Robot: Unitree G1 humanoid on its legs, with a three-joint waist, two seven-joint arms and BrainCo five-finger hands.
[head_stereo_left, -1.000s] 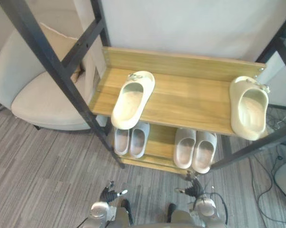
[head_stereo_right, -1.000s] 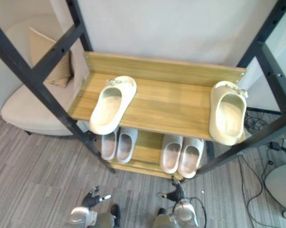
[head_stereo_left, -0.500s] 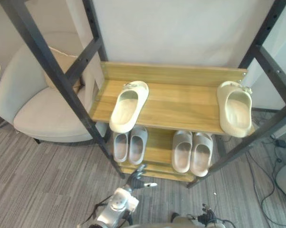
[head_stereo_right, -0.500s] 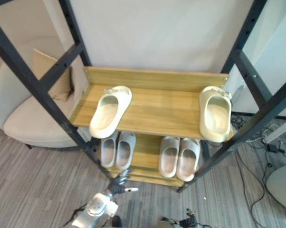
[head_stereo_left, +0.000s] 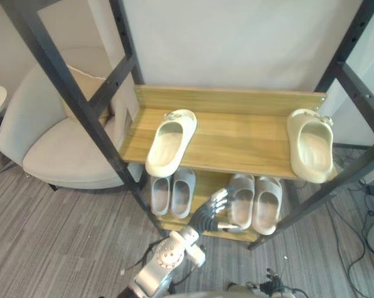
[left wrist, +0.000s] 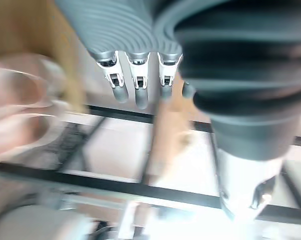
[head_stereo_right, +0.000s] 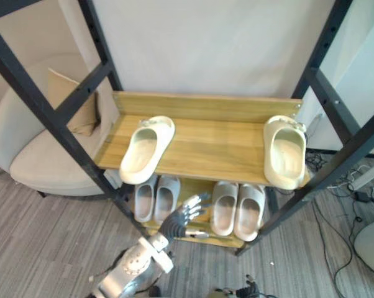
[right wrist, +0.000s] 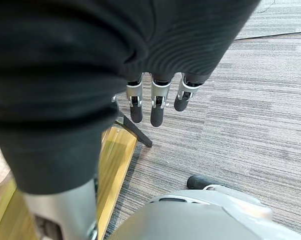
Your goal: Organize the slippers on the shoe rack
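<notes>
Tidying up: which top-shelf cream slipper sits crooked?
The left cream slipper: it lies slanted, toe angled toward the middle of the top shelf; the right cream slipper points straight back.

Cannot see the toes of the lower slippers (head_stereo_left: 182, 192), tucked under the top shelf (head_stereo_left: 237, 139). Cannot make out the pale shapes (left wrist: 20, 115) past the left hand (left wrist: 139, 82) in its wrist view: too smeared. Can see just fingertips of the right hand (head_stereo_left: 271, 287) at the eye views' bottom edge.

White wall (head_stereo_left: 224, 43) behind; grey striped carpet (head_stereo_left: 50, 230); beige armchair (head_stereo_left: 56, 149) with cushion (head_stereo_left: 81, 93) left.
</notes>
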